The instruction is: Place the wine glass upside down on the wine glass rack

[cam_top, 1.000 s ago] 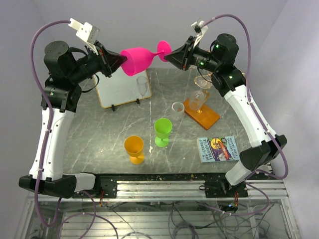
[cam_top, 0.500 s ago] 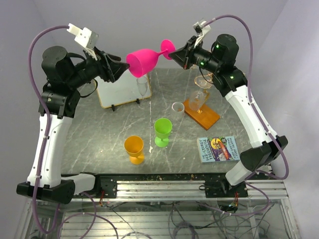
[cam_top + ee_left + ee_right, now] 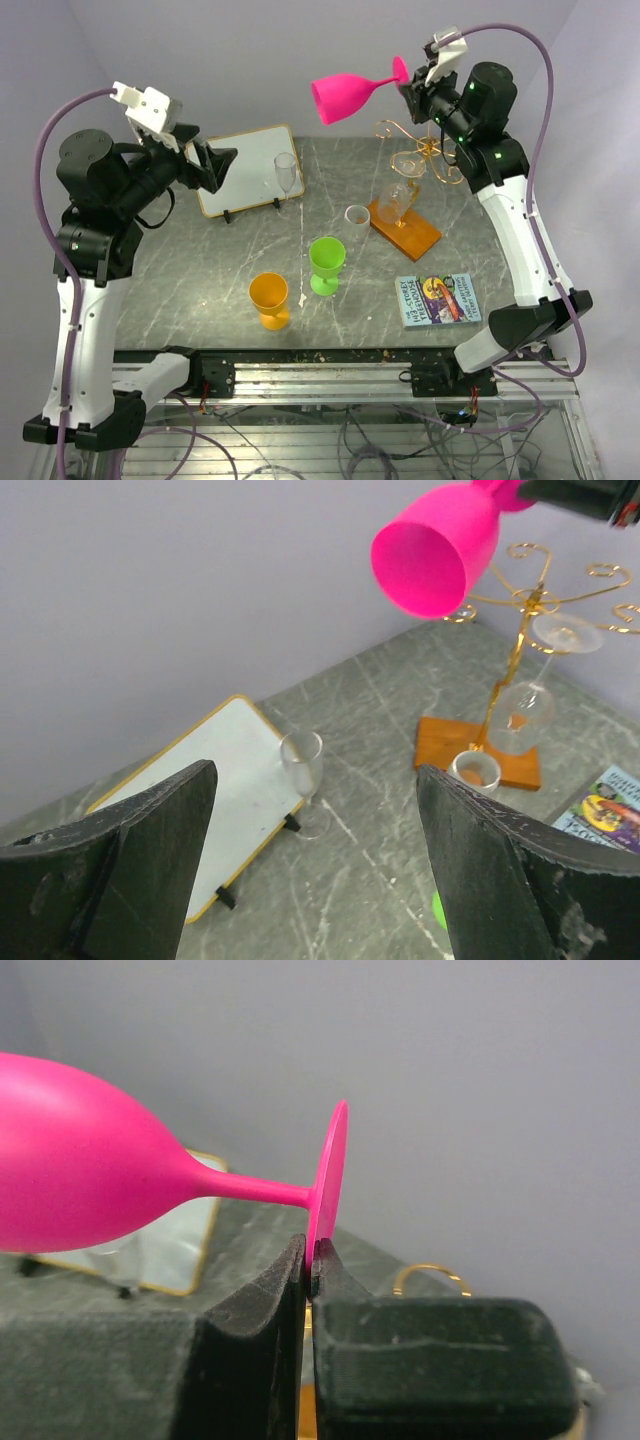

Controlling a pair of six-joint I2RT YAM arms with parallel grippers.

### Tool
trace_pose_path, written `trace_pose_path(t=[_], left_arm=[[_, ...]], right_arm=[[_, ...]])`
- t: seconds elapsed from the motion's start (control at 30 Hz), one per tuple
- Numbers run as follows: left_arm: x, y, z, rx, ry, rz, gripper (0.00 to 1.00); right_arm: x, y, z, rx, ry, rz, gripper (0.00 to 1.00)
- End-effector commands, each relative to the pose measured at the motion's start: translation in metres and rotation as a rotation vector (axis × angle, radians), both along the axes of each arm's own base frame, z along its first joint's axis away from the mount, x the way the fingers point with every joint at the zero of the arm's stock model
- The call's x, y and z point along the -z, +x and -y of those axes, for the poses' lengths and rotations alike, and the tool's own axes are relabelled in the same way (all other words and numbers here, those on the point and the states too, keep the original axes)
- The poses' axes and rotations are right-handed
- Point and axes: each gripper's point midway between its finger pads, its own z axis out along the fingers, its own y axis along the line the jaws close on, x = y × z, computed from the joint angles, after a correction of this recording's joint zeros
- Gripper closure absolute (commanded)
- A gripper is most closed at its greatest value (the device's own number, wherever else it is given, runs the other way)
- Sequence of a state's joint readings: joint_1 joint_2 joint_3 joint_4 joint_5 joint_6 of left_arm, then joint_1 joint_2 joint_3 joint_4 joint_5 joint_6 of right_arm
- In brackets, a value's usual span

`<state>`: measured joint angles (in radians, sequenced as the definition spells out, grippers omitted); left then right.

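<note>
Wine glass point(image 3: 345, 95), pink and opaque. In the top view it hangs in the air over the far side of the table point(image 3: 180, 270), lying nearly level, with the bowl to the left and the foot to the right. The right gripper point(image 3: 405, 78) is clamped on the foot. The wine glass rack point(image 3: 412, 135) stands below the glass and a little right of the bowl, apart from it, on its orange base point(image 3: 415, 238). A clear glass point(image 3: 398, 198) hangs bowl-down from the rack. The left gripper point(image 3: 218, 168) is at far left beside the white board point(image 3: 250, 160), jaws spread, holding nothing.

Left wrist view: its fingers point(image 3: 140, 840) stand wide apart with nothing between them. The pink bowl is at upper right, mouth toward the camera, above the rack's curled arms.

Right wrist view: the pads point(image 3: 260, 1300) pinch the rim of the foot, and the stem runs left to the bowl.
</note>
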<state>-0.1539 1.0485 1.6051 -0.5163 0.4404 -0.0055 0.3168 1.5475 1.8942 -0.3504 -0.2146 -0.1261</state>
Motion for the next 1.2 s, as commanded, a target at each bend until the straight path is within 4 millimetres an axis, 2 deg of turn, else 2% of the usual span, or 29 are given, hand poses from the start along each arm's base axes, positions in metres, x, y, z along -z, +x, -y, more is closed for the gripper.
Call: trace_pose_path(t=[0.0,0.17,0.37,0.73,0.93,1.17], left_arm=[[0.013,-0.001,-0.020,-0.086,0.096,0.012,0.08],[0.027,0.000,-0.027,-0.115,0.146,0.004,0.03],[0.037,-0.002,-0.030,-0.117,0.170,-0.007,0.00],[0.037,-0.007,-0.028,-0.094,0.184,0.002,0.00],[0.039,-0.007,-0.028,-0.093,0.188,0.002,0.00],[0.037,-0.008,-0.026,-0.083,0.184,0.009,0.00]], right_arm=[[-0.022,0.013,0.043,0.221,-0.124,0.088,1.00],[-0.020,0.028,0.066,0.354,-0.202,0.102,1.00],[-0.011,0.040,0.077,0.425,-0.266,0.096,1.00],[0.031,0.058,0.080,0.477,-0.411,0.041,1.00],[0.052,0.059,0.075,0.467,-0.467,0.008,1.00],[0.072,0.060,0.081,0.493,-0.532,-0.029,1.00]])
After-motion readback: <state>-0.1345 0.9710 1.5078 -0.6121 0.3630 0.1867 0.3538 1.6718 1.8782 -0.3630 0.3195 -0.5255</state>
